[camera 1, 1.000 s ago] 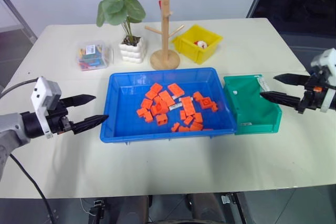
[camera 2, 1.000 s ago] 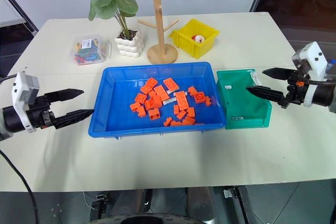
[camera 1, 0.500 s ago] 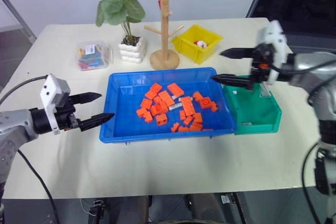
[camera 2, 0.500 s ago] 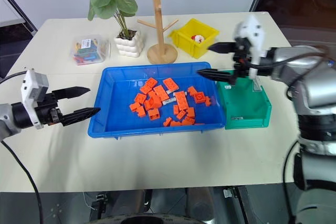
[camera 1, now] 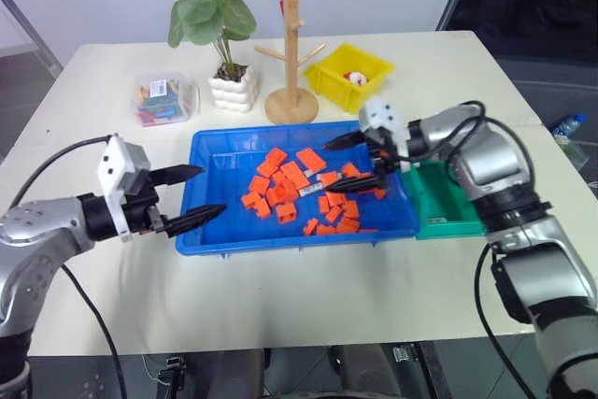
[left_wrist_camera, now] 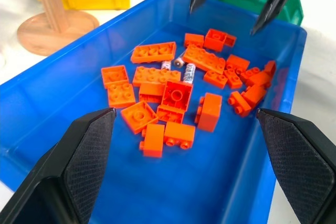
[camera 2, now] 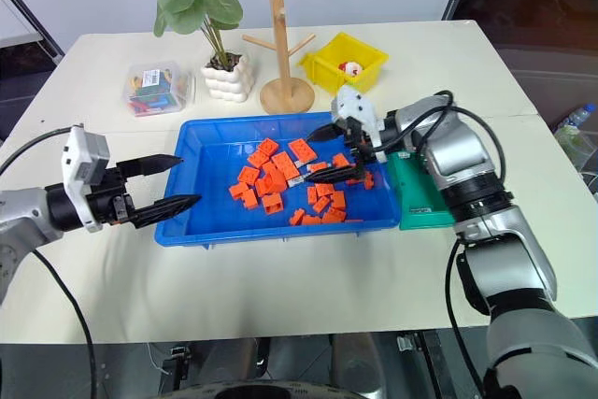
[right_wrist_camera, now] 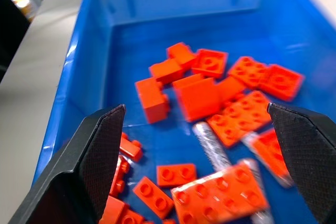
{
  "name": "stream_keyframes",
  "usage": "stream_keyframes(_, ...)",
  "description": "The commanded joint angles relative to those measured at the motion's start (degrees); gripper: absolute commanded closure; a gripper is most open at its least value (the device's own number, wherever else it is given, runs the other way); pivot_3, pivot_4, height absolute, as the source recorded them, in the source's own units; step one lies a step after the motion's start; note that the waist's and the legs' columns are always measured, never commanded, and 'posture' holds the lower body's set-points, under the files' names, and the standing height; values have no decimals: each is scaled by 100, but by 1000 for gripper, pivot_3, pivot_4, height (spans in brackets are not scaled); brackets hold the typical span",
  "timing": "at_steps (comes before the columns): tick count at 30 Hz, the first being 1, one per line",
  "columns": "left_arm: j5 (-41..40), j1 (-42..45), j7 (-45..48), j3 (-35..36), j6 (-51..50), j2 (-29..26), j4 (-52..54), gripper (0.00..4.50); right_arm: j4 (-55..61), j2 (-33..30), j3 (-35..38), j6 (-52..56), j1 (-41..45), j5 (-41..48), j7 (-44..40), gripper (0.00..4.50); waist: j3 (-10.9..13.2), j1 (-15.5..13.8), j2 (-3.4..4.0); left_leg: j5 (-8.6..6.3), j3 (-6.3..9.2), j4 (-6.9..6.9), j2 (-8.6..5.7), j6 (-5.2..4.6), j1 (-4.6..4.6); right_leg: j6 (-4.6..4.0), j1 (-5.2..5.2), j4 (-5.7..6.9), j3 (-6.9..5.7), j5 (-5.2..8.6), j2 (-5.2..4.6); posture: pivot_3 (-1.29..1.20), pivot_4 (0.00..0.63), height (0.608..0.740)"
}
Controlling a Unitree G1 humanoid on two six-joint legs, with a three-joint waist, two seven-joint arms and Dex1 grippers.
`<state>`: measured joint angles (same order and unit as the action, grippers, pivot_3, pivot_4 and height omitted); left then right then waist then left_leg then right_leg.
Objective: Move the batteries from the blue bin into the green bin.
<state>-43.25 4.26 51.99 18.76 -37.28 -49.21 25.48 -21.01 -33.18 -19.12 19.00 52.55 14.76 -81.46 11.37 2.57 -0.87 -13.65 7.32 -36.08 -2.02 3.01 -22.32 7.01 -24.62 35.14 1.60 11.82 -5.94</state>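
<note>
**Right gripper over the blocks, batteries not yet picked**

Head views: the right gripper [camera 1: 353, 163] hangs over the right half of the blue bin [camera 1: 211, 233], its two black fingers spread wide with nothing between them. The left gripper [camera 1: 192, 195] is just beside the bin's left rim, also spread and empty. The batteries [camera 2: 302, 175] lie among the orange blocks [camera 1: 280, 179] near the middle of the bin; here they are only small silvery specks. The green bin [camera 1: 448, 217] touches the blue bin's right side, largely covered by the right arm, so its contents cannot be made out.

Left wrist view: three batteries [left_wrist_camera: 184, 67] show between a flat block and a long one, with the right gripper's tips above the far wall. A good pick probably means coming straight down with one finger on each side of a single cylinder, across its length, so that neighbouring blocks are not caught too.

Right wrist view: one battery [right_wrist_camera: 210, 139] lies between the open fingers, a second is partly under a block near the frame edge. How many batteries remain under the pile is hard to tell; there may be more than three.
</note>
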Motion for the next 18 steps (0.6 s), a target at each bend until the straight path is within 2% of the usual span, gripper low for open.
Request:
stream_keyframes(1,-71,-38,-143,51,-2,82,204,0,-242,220,-121,-409,296,-267,-203,45,0,0,0,0,0,-1,0,0,0,0,0,0,0,0,0,0,150,740)
stream_keyframes(7,-110,-58,-358,88,-14,225,304,0,-1290,686,-338,-903,622,-815,-224,45,0,6,0,0,0,0,0,1,1,0,0,1,0,-1,0,0,150,740)
stream_keyframes(12,-184,-161,-572,135,-21,361,435,0,-2511,1022,-376,-1302,1143,-1414,281,45,0,5,0,1,1,0,-1,2,1,0,0,1,0,-1,1,0,150,740)
stream_keyframes(18,-223,-214,-756,130,-3,476,500,0,-2719,1042,-433,-1689,1262,-1800,122,45,0,3,0,1,3,2,-1,2,1,-1,-1,1,0,-2,1,0,150,740)
